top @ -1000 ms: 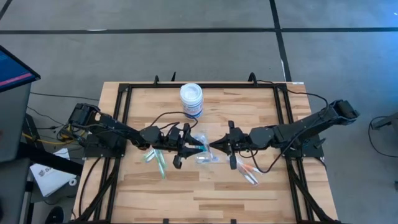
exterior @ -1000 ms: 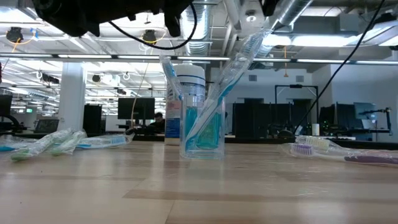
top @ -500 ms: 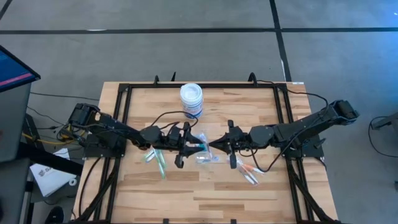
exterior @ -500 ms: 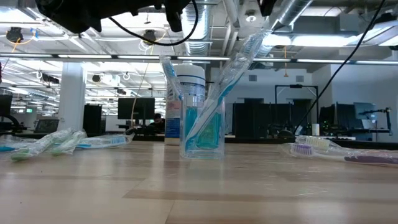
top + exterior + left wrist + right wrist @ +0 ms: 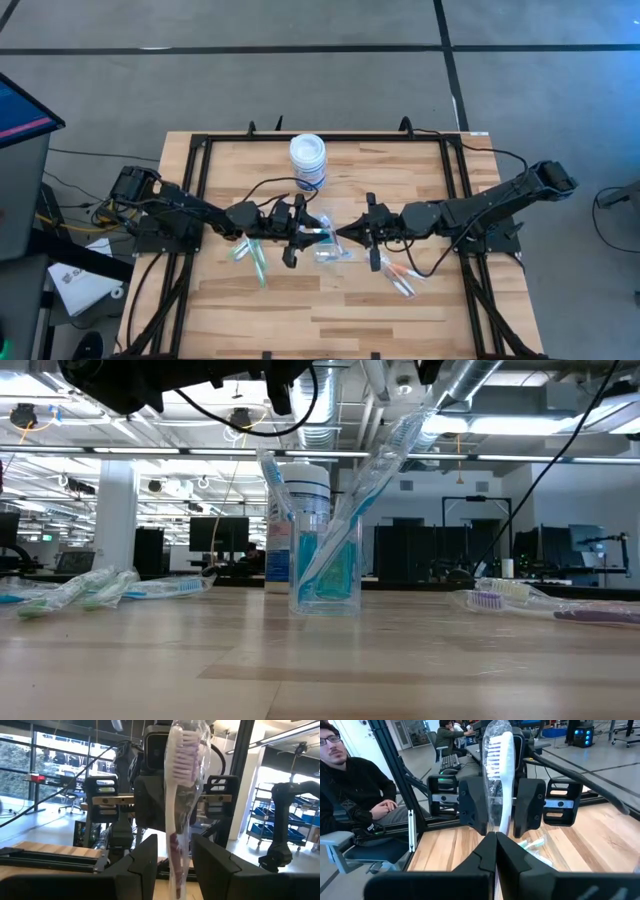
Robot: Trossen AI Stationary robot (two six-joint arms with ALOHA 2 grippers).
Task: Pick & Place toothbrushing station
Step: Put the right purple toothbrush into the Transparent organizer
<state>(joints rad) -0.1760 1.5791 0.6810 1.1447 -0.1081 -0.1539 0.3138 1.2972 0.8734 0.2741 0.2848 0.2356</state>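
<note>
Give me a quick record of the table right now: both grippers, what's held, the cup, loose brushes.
right gripper: shut on wrapped toothbrush, mid-table
left gripper: facing it, at the same brush
clear cup: upright, brushes standing in it
loose toothbrushes: lying on the table either side of the cup
white jar: near the far edge

A small clear plastic cup (image 5: 325, 575) is standing upright mid-surface, holding wrapped blue toothbrushes (image 5: 345, 525) that are leaning out past its rim. Loose wrapped toothbrushes (image 5: 95, 588) are lying flat to one side, with others (image 5: 540, 600) lying opposite
</note>
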